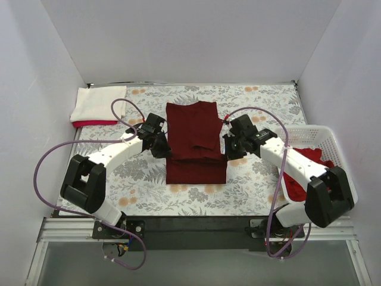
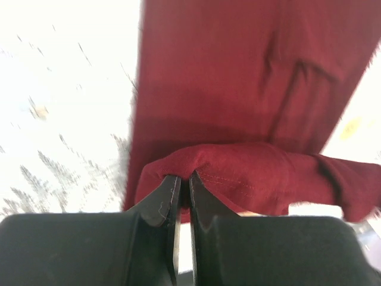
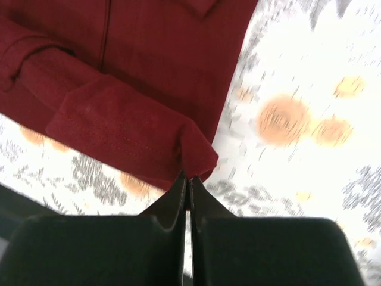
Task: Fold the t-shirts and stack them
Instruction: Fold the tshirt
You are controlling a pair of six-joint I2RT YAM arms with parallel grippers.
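A dark maroon t-shirt (image 1: 195, 140) lies partly folded in the middle of the floral table. My left gripper (image 1: 161, 147) is shut on its left edge, a fold of maroon cloth (image 2: 238, 176) lifted between the fingers. My right gripper (image 1: 231, 147) is shut on its right edge, pinching a raised corner of the shirt (image 3: 137, 131). A folded cream-white t-shirt (image 1: 97, 105) lies on a brighter red one (image 1: 94, 123) at the back left. More red shirts (image 1: 306, 170) lie in the basket at the right.
A white plastic lattice basket (image 1: 333, 149) stands at the right edge, beside my right arm. White walls close in the table at the back and sides. The floral tablecloth (image 1: 149, 185) shows bare near the front.
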